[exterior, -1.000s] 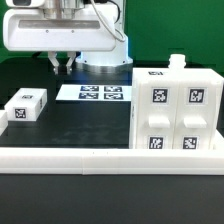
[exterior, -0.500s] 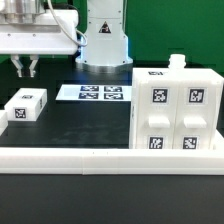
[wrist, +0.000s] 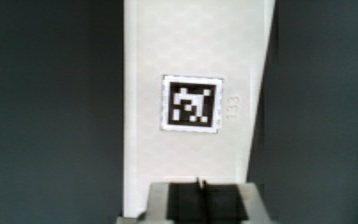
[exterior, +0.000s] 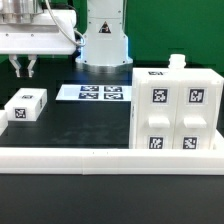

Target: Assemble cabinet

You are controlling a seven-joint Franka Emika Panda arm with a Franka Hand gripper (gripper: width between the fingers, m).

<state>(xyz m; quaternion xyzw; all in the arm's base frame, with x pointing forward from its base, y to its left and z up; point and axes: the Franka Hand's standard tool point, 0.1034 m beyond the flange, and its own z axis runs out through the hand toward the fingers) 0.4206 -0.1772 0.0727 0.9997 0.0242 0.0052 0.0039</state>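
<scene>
While the gripper point(exterior: 24, 68) hangs w/ jaws drawn near-together and empty, the small tagged block point(exterior: 25, 105) sits right beneath it, not touching. The cabinet point(exterior: 175, 110) stands well apart from the gripper, toward the exterior view's right. Risk: if it descends w/o opening first, the fingertips likely jab the block's top and skid or tip it, b/c the gap looks too narrow.

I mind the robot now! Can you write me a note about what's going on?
Gripper: raised at the exterior view's left, holding nothing; its fingers are shut.
Cabinet: already standing at the exterior view's right, by the long white rail.
Small white block: loose on the table, about under the gripper, untouched.
Left: probably pick up that block and fit it to the cabinet.
</scene>
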